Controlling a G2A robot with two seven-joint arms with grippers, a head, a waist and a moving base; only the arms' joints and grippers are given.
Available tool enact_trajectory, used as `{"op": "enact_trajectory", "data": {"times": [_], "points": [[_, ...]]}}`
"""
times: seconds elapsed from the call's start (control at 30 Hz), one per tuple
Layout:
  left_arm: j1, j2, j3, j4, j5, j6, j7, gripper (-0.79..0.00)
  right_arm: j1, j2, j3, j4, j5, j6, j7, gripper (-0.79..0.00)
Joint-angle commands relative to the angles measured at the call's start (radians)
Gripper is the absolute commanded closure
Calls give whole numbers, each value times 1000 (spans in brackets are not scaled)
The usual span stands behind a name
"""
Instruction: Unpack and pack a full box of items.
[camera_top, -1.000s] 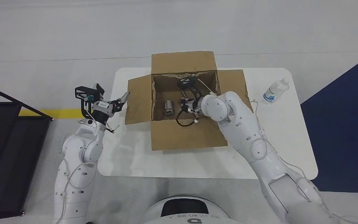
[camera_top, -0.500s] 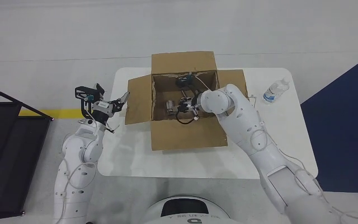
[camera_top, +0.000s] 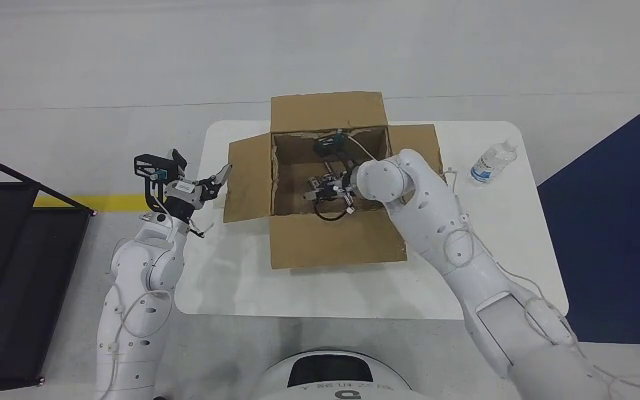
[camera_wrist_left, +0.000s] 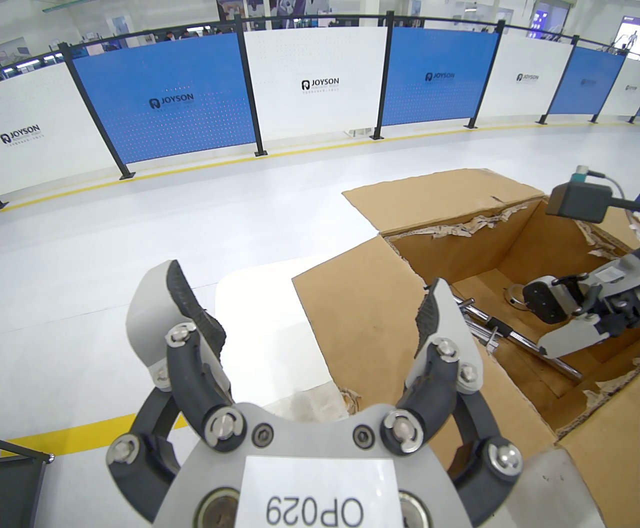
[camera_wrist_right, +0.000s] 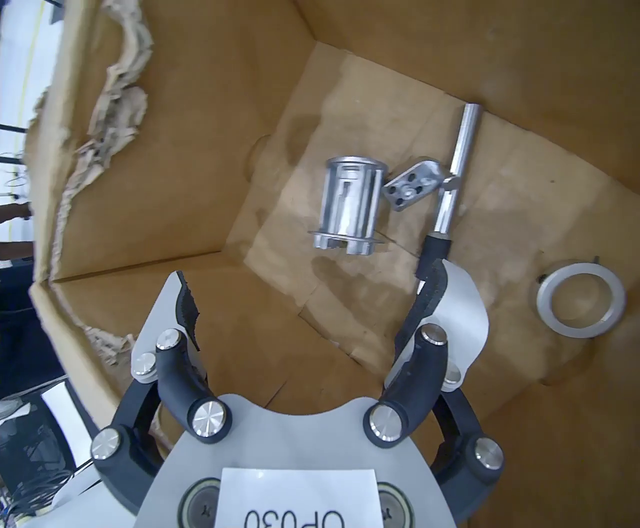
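An open cardboard box (camera_top: 250, 182) stands on the white table (camera_top: 240, 280). My right gripper (camera_top: 322, 185) is down inside it, open and holding nothing. In the right wrist view the gripper (camera_wrist_right: 307, 275) hovers over the box floor (camera_wrist_right: 280, 320). Just beyond its fingertips lie a slotted metal cylinder (camera_wrist_right: 350, 205) and a steel rod with a bracket (camera_wrist_right: 452, 170). A metal ring (camera_wrist_right: 580, 300) lies off to one side. My left gripper (camera_top: 215, 182) is open and empty, held in the air outside the box's left flap (camera_wrist_left: 360, 320).
A water bottle (camera_top: 493, 162) stands near the table's right edge. Torn paper tape (camera_wrist_right: 107, 120) hangs along the box rims. A black rack (camera_top: 30, 260) stands on the floor to the left of the table. Bare tabletop lies in front of the box.
My right gripper has opened inside the box. The left arm has stayed where it was.
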Motion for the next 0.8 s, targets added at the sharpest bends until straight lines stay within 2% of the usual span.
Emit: {"op": "enact_trajectory", "data": {"times": [0.0,0.23,0.33,0.6,0.77], "points": [[0,0,0,0,0,0,0,-785,40,-17,-42,50,1,12,4,-785],[0,0,0,0,0,0,0,-785,160,-99,-183,260,36,14,-31,-785],[0,0,0,0,0,0,0,-785,202,-139,-233,358,36,56,-69,-785],[0,0,0,0,0,0,0,-785,278,-232,-304,556,72,72,-126,-785],[0,0,0,0,0,0,0,-785,306,-276,-325,646,85,76,-145,-585]]}}
